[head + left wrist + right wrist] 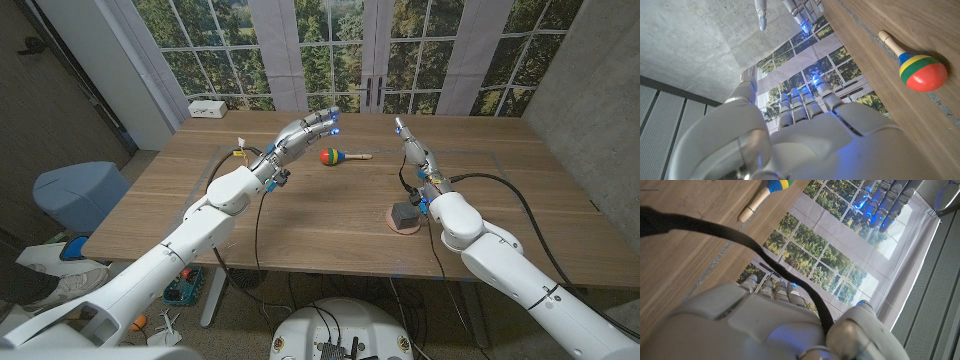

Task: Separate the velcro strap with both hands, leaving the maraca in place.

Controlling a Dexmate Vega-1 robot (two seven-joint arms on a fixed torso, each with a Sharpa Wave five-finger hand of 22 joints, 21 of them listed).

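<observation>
Maraca (331, 156) lies untouched at far middle, between left hand (305, 132) and right hand (410, 143), both lifted, fingers outstretched and apart, holding nothing (no velcro strap clearly identifiable); separation looks finished or unstarted.

Glossy painted wooden maraca (920, 70) lies on the matt wood-grain table (330, 215).

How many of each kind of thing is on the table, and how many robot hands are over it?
maraca: 1
white box: 1
dark grey block: 1
pink pad: 1
robot hands: 2, left hand and right hand
Total: 6
</observation>
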